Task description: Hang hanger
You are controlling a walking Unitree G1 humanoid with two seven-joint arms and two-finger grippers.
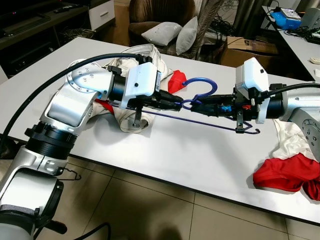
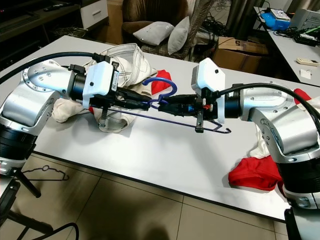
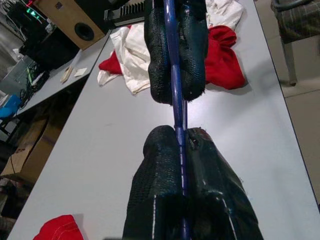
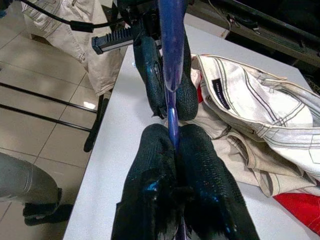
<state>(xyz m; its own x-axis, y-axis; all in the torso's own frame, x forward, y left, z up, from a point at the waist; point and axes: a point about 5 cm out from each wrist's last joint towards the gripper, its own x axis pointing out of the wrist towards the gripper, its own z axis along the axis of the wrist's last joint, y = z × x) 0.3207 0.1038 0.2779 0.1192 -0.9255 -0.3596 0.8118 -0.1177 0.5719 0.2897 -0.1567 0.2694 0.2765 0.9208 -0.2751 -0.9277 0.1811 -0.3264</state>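
Two silver robot arms reach toward each other above a white table [image 1: 165, 155], their black fingertips nearly meeting at the neck of a blue hanger [image 1: 202, 92]. The left gripper [image 1: 179, 103] comes in from the robot's left with the forearm roughly level and the elbow bent out over the table edge; its two fingers [image 3: 175, 200] are pressed together on the thin blue wire. The right gripper [image 1: 196, 104] extends from the opposite side, forearm also level, and its fingers [image 4: 172, 165] are likewise clamped tight around the same wire. The hanger's curved hook rises just above the point where the two grippers meet, and its lower bar runs beneath both grippers, ending in a bend under the right wrist. The hanger is held clear of the tabletop. Behind the left gripper lies a heap of cream-white clothing [image 1: 135, 57] with a red garment [image 1: 176, 80] beside it. Beyond the right wrist, near the table edge, lies another red cloth [image 1: 285, 172] with white fabric [image 1: 290, 137]. A black wire hanger [image 2: 42, 173] rests on the tiled floor [image 1: 150, 205] below the left arm.
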